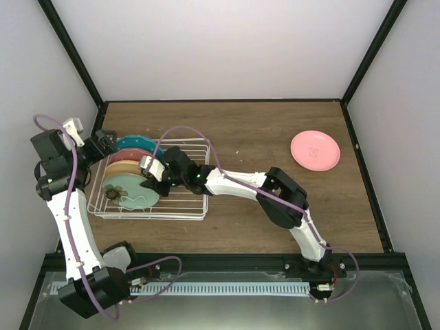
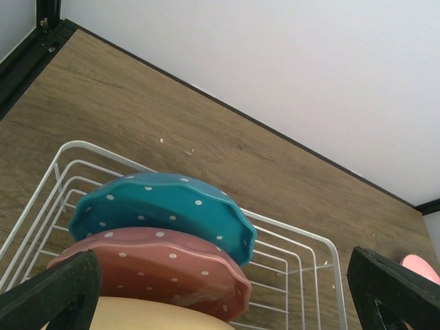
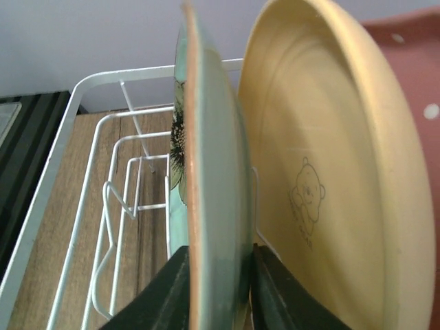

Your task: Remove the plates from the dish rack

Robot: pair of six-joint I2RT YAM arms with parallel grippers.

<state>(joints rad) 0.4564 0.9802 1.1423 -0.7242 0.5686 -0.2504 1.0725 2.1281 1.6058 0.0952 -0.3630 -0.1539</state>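
while four plates (image 1: 125,167) stand on edge in the dish rack (image 1: 172,218) at the counter's (image 1: 261,130) left, the mint green plate (image 3: 213,172), nearest of them, is clamped at its rim betw. the right fingers (image 3: 161,295). the left fingers (image 2: 58,289) are held apart over the teal plate (image 2: 161,206) & salmon plate (image 2: 151,268). the pink plate (image 1: 315,150) lies flat at far right.

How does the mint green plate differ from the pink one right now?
The mint green plate stands on edge in the dish rack; the pink plate lies flat on the table, far right. The mint green plate carries a dark flower; the pink plate looks nearly plain. The right end effector pinches the mint green plate's rim; nothing touches the pink plate. Both are round plates.
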